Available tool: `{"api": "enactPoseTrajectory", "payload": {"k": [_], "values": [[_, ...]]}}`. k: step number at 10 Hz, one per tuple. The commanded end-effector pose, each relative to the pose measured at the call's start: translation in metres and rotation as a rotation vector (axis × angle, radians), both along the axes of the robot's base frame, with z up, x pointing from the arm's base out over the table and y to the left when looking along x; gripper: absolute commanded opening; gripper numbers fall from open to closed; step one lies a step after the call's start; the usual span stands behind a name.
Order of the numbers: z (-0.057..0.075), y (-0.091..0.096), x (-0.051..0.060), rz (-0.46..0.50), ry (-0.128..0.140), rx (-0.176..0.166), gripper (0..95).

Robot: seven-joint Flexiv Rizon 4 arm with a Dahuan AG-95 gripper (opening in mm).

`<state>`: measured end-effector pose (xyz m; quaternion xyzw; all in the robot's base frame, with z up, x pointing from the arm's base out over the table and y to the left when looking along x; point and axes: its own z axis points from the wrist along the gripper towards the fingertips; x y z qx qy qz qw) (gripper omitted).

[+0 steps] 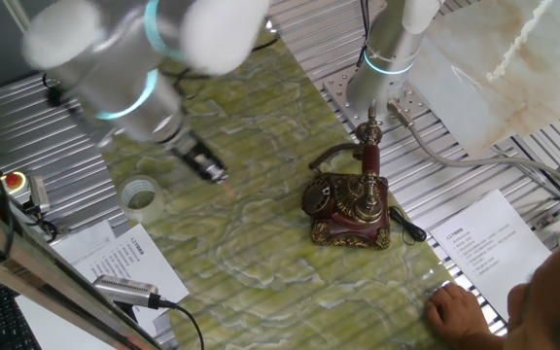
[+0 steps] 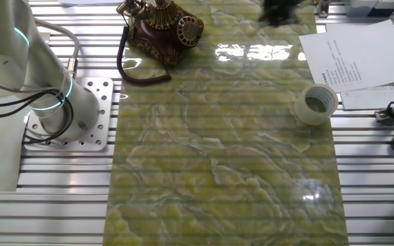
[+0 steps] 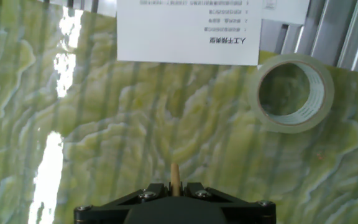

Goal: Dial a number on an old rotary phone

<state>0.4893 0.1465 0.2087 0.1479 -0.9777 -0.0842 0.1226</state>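
Near one long edge of the green marbled worktop (image 1: 261,243) stands the old rotary phone (image 1: 350,206), its round dial (image 1: 320,198) facing the middle of the slab and its handset (image 1: 369,148) resting high on the cradle. A black cord (image 2: 137,68) loops from it over the edge onto the ribbed metal table (image 2: 67,205). Well apart from the phone, the gripper (image 1: 205,163) hangs tilted above the opposite side of the worktop. In the hand view its fingers are closed on a thin wooden stick (image 3: 174,173) that points forward. A clear tape roll (image 3: 291,92) lies near that edge, beside a printed sheet (image 3: 188,28). A person's hand (image 1: 458,309) rests at a corner, next to another printed page (image 1: 484,243).
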Motion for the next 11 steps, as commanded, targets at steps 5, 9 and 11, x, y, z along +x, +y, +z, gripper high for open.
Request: {"api": "enactPoseTrajectory", "payload": {"k": [5, 9, 11], "values": [[-0.003, 0.014, -0.009, 0.008, 0.005, 0.027, 0.0], [-0.003, 0.014, -0.009, 0.017, 0.026, 0.104, 0.0], [-0.003, 0.018, -0.013, 0.036, 0.075, 0.115, 0.0]]}}
